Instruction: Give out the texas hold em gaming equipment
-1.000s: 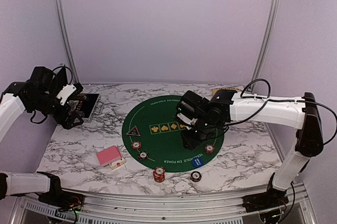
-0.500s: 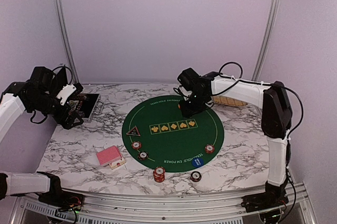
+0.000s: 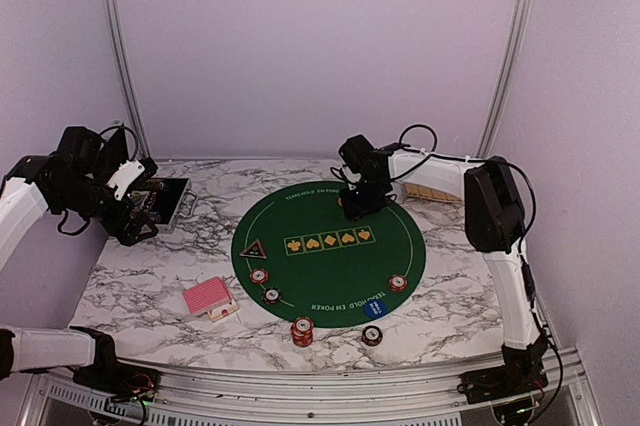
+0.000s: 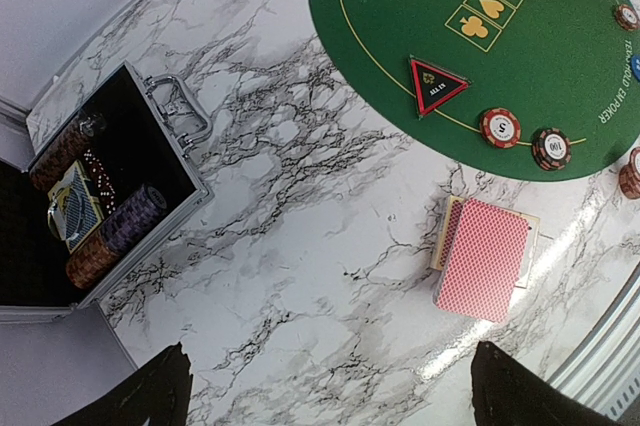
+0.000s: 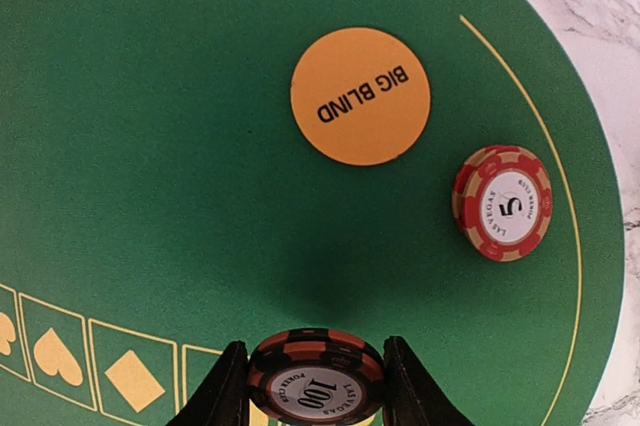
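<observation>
Orange BIG BLIND disc (image 5: 360,96) lies flat on the green mat (image 5: 150,146), a red 5 chip (image 5: 502,203) near it; a black-and-red 100 chip (image 5: 316,378) sits pinched in the right gripper (image 5: 316,388). Black triangular marker (image 4: 437,86) lies near two chips (image 4: 500,127); red-backed cards (image 4: 485,258) rest face down on the tabletop (image 4: 300,246)

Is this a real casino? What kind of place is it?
Probably a robot lab booth, not a casino. The robot's left arm and right arm stand at a marble-look table with a green poker mat, closed in by plain purple walls.
</observation>
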Controlling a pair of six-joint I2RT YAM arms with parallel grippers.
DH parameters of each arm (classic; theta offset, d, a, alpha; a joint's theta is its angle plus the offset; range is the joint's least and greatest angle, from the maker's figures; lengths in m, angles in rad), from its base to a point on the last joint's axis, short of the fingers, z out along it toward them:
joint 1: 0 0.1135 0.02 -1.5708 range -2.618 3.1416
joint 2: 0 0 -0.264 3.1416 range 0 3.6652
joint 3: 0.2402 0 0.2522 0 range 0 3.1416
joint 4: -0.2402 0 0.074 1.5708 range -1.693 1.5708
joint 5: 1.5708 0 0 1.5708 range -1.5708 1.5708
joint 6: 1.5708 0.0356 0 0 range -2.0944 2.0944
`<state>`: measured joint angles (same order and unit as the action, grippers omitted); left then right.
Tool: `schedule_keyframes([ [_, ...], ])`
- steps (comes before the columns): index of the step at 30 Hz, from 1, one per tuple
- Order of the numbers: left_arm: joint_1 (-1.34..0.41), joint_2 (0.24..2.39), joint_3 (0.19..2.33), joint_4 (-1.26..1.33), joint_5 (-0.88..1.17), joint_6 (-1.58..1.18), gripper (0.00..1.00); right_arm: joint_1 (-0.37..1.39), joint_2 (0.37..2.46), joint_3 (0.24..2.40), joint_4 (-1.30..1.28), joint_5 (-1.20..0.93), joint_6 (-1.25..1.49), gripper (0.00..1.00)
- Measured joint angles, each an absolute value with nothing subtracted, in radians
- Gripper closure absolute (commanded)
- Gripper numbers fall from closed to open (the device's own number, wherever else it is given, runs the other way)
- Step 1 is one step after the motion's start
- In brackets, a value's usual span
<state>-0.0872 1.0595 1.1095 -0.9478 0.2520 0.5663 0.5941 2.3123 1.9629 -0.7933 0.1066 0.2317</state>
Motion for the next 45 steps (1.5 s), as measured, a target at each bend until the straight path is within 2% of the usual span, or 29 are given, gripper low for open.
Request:
schedule_keyframes([
  [28, -0.087, 1.050, 1.110, -0.947, 0.227, 0.566, 0.01, 0.554, 2.409, 2.025, -0.749, 0.096, 0.235, 0.77],
  [32, -0.087, 1.049, 1.110, -0.947, 0.226, 0.566, 0.01, 0.551, 2.422, 2.032, -0.747, 0.096, 0.235, 0.64],
  [34, -0.087, 1.046, 1.110, -0.947, 0.226, 0.566, 0.01, 0.551, 2.422, 2.032, -0.746, 0.096, 0.235, 0.45],
  [39, -0.087, 1.029, 1.110, -0.940, 0.201, 0.560, 0.01, 0.550, 2.422, 2.032, -0.741, 0.101, 0.238, 0.17],
  [43, -0.087, 1.003, 1.110, -0.914, 0.165, 0.554, 0.01, 0.551, 2.410, 2.028, -0.741, 0.110, 0.236, 0.02],
  [45, -0.087, 0.986, 1.110, -0.897, 0.144, 0.544, 0.01, 0.553, 2.373, 2.003, -0.736, 0.117, 0.237, 0.01],
])
